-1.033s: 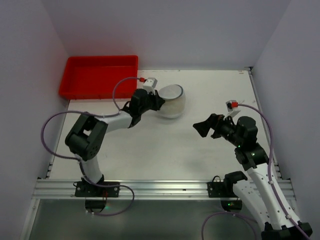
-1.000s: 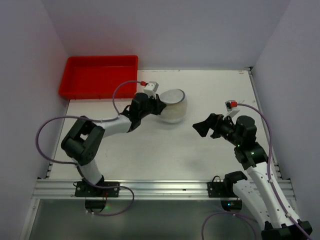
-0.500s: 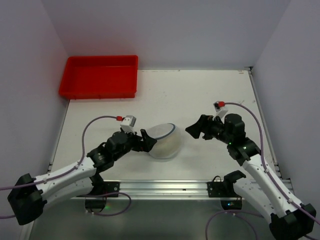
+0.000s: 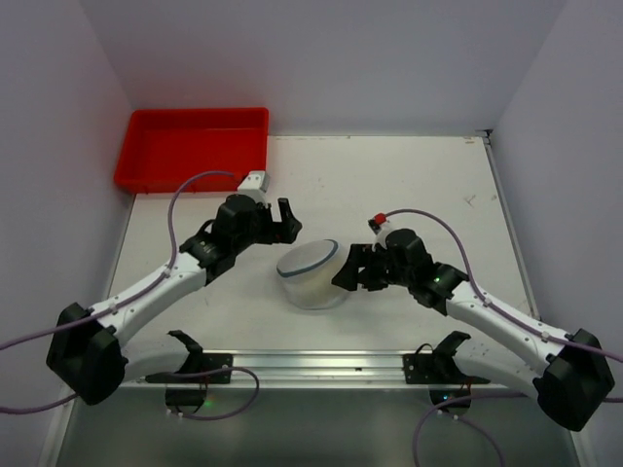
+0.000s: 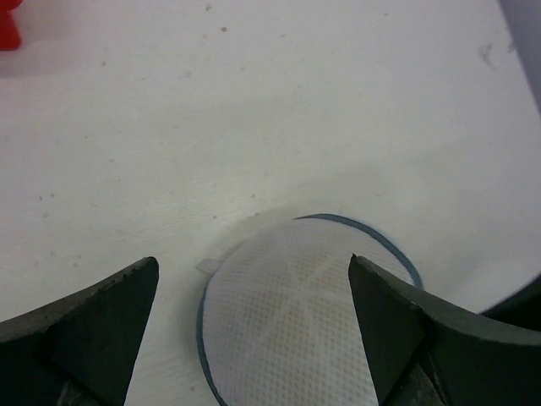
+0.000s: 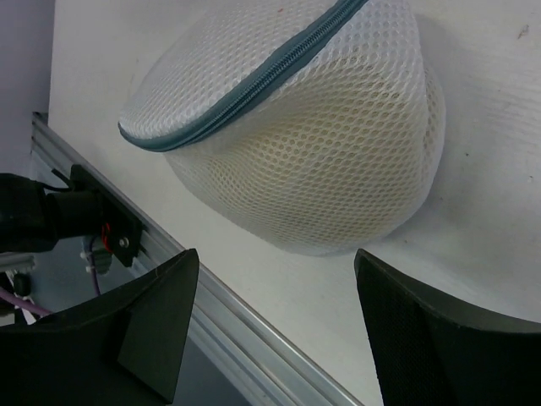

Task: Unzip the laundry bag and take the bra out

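**Laundry bag between my two grippers, neither one gripping it**

At the upper left of the top view the red tray (image 4: 192,148) sits in the table's (image 4: 428,185) far corner. My left gripper (image 4: 282,222) hovers just up and left of the laundry bag (image 4: 313,277), jaws spread wide and holding nothing. Its wrist camera shows the bag low in the frame between the fingers, clear of both. The bag lies near the table's front edge, at centre frame. It rests on its rounded mesh dome, with the zipped rim on top, slanting from lower left to upper right. My right gripper (image 4: 348,273) is just beside the bag's right flank, jaws apart and empty. I can't tell whether it touches the mesh.
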### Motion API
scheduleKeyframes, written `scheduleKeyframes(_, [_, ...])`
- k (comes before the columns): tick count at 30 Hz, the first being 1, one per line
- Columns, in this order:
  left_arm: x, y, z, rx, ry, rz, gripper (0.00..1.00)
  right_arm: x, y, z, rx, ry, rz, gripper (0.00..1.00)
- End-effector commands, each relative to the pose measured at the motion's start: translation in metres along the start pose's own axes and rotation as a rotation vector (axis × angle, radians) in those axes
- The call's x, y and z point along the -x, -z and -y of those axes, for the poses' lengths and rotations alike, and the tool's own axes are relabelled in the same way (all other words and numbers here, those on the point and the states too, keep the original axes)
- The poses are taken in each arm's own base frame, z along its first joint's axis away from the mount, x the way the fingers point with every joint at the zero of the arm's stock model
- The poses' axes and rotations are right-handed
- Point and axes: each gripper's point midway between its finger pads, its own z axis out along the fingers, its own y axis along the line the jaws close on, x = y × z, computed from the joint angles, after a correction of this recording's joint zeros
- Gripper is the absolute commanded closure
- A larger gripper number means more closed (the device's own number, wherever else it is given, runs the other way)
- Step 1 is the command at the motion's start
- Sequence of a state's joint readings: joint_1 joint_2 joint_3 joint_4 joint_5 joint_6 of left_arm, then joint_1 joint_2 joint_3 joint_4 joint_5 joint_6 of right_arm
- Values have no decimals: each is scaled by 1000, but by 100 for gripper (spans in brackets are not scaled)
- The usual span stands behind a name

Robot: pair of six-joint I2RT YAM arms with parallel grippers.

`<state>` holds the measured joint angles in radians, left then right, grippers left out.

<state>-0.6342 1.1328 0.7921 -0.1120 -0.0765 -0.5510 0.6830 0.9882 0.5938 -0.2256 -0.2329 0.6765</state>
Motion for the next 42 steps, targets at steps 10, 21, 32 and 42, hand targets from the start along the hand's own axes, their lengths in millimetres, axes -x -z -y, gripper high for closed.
scheduleKeyframes(10, [-85, -43, -25, -34, 42, -294, 19, 26, -53, -4, 2, -60, 4, 23])
scheduleKeyframes(21, [-112, 24, 18, -197, 146, -283, 17, 127, -93, 6, -48, 58, 53, 25])
scheduleKeyframes(32, [-110, 27, 2, -108, 137, -228, 5, 128, -22, 26, -195, 168, 169, 13])
scheduleKeyframes(42, [-121, 4, 20, -226, 160, -236, 5, 35, 15, 24, 36, 144, 173, 7])
